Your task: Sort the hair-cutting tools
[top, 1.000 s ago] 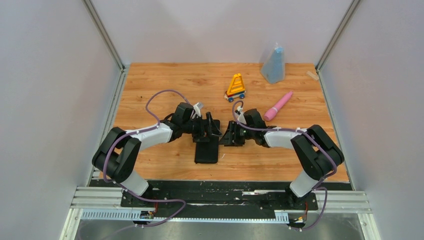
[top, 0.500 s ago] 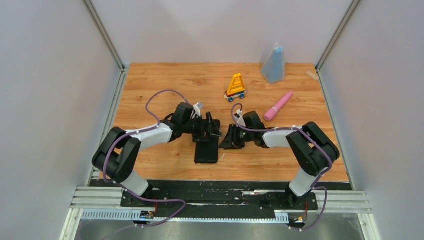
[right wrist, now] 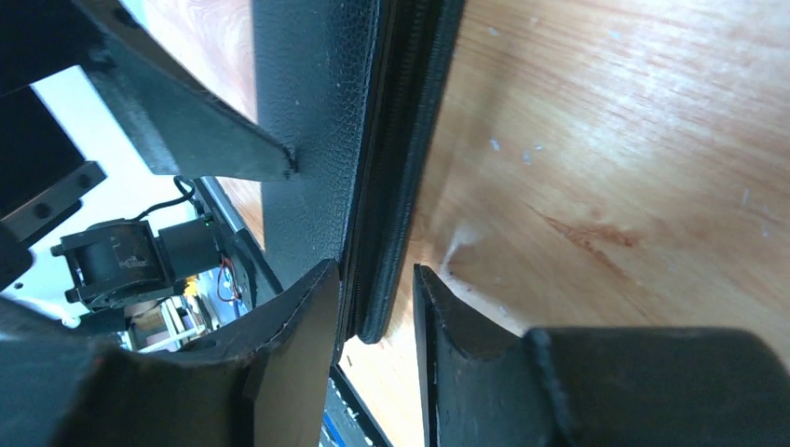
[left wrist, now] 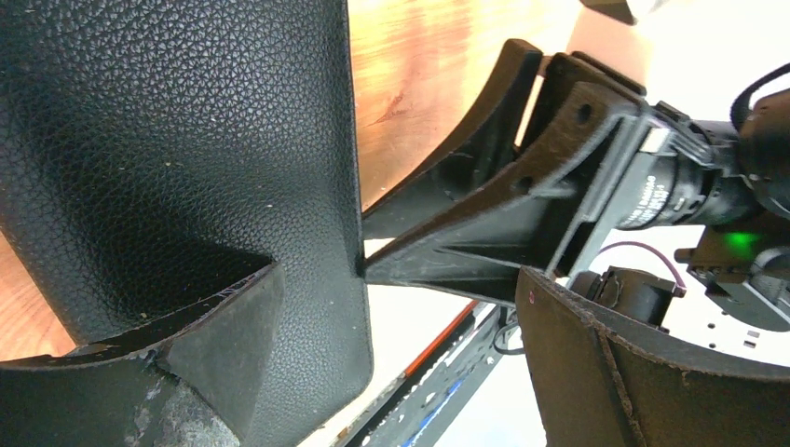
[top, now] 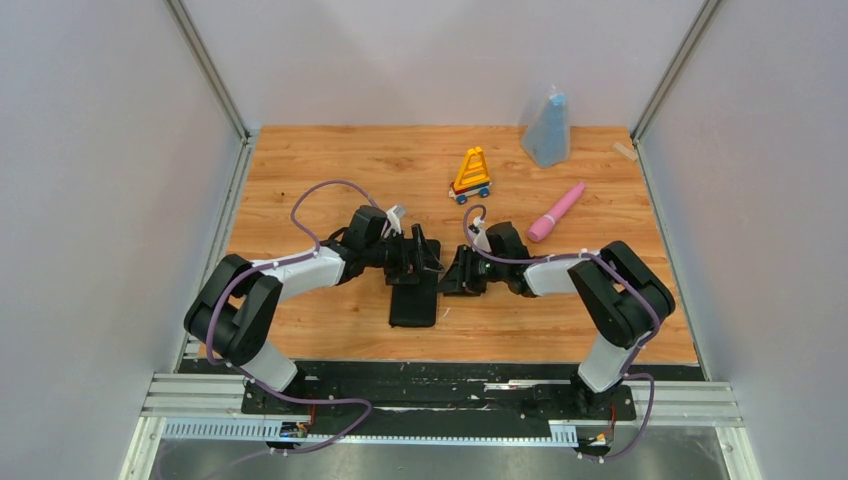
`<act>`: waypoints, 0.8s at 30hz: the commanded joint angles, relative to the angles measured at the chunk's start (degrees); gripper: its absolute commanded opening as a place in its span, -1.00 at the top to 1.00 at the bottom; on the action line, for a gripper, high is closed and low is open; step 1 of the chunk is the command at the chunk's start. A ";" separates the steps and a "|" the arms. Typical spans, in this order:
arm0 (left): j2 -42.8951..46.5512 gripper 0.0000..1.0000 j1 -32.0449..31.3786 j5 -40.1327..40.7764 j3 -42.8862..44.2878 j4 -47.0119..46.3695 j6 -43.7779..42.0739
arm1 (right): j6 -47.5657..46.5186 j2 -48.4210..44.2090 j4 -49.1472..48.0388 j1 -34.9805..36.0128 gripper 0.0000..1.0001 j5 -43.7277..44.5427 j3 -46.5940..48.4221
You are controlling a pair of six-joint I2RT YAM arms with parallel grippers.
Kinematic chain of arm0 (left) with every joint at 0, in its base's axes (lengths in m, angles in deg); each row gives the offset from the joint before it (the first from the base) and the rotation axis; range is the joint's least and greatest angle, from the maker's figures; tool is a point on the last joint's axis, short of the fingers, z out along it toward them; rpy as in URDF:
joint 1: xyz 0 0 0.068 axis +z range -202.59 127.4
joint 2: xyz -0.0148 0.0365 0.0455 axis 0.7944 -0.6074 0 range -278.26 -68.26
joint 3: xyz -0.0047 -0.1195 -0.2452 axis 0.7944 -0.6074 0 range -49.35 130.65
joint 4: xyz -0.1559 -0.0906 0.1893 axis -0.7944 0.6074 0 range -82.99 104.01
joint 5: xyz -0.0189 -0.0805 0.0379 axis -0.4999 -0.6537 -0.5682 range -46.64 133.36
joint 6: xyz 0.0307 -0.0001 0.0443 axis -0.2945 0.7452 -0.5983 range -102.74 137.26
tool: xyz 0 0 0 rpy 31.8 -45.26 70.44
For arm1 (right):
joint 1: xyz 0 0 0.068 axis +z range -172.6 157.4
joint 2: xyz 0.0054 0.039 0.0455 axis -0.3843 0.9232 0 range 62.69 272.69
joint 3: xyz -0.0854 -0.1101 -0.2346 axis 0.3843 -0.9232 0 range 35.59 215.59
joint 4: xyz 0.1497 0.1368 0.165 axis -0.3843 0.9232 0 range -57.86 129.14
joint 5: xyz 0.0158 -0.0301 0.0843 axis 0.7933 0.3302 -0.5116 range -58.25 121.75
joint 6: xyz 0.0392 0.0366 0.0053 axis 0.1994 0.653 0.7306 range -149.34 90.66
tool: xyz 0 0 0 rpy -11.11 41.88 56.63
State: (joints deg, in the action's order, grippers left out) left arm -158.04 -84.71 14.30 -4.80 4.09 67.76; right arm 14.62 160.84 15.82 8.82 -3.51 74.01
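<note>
A flat black leather zip case lies on the wooden table between my two grippers. The scissors and combs are out of view. My left gripper is open at the case's far end; in the left wrist view one finger rests on the case. My right gripper is at the case's right edge. In the right wrist view its jaws stand narrowly open on either side of the zip edge, one finger against the case's face, the other a little apart from it.
A yellow-orange toy on wheels stands behind the grippers. A pink tapered wand lies to the right. A blue bag and a small tan piece sit at the back right. Grey walls stand on both sides.
My right arm has shifted a little to the left, its gripper closing in on the case's right edge. The left arm and the case have not moved.
</note>
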 commanded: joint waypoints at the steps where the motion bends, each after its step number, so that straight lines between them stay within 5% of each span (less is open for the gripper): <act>1: 1.36 -0.99 -0.12 0.05 -0.26 -1.76 0.78 | 0.62 2.92 -2.55 -0.04 0.32 -0.96 1.98; 6: 4.75 -0.99 -0.03 0.05 0.48 0.47 0.62 | -1.10 4.90 0.12 -0.11 0.45 0.61 1.55; 15: 13.09 -0.92 3.86 13.56 3.77 22.44 -9.10 | -2.78 4.82 1.68 -0.11 0.46 1.08 2.05; 24: 4.80 -0.57 8.34 10.65 2.49 20.79 -14.01 | -5.11 5.94 3.25 -0.13 0.48 1.41 2.93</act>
State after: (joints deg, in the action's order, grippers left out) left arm -149.78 -77.13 25.52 -2.48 24.51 57.80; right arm 12.96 164.90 16.72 8.71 -5.28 75.87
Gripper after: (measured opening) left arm 0.826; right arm 0.265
